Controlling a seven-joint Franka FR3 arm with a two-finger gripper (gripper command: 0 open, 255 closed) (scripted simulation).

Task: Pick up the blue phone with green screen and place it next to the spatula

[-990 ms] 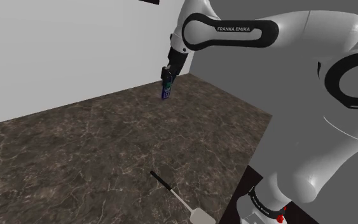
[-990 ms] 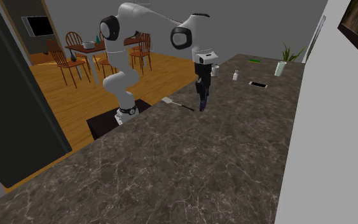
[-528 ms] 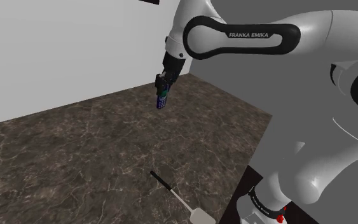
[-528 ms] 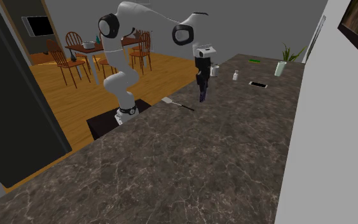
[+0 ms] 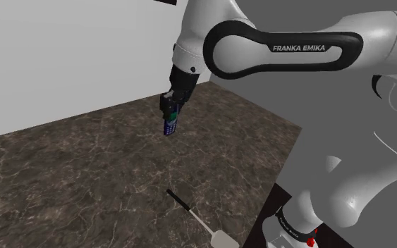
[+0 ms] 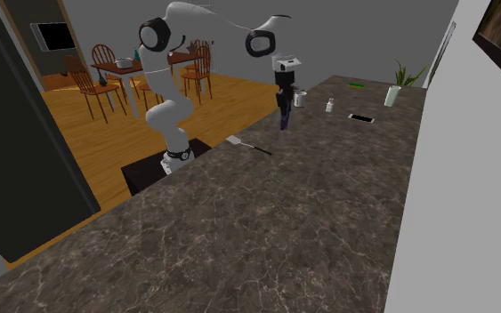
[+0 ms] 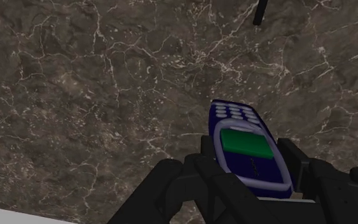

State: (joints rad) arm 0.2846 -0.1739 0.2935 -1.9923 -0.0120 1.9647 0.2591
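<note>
One dark, marble-patterned surface (image 5: 84, 169) carries the scene; in the second exterior view it runs from the foreground to the far end, where the small items stand. One white arm (image 5: 274, 49) with dark joints rises from one stand (image 6: 164, 169) at the surface's edge. Beyond the stand lies a wood floor (image 6: 230, 93) with one dining table (image 6: 119, 64) and at least three wooden chairs.

One black gripper (image 5: 169, 111) points downward, its two fingers (image 7: 199, 162) clamped on either side of one blue phone (image 7: 244, 143). The phone has one green screen and a keypad. It is clasped by its screen end, keypad end downward, and hangs clear above the surface.

One spatula (image 5: 197, 220), with a black handle and a white blade, lies flat on the surface near the stand. The phone is well apart from it, towards the shoulder view's upper left. In the wrist view the tip of the spatula's handle shows beyond the phone's keypad end.

At the far end of the surface stand:
- one potted plant (image 6: 393, 89)
- one white cup (image 6: 301, 99)
- one flat dark device (image 6: 360, 117)
- one small white bottle (image 6: 330, 106)
- one small green object (image 6: 356, 84)
</note>
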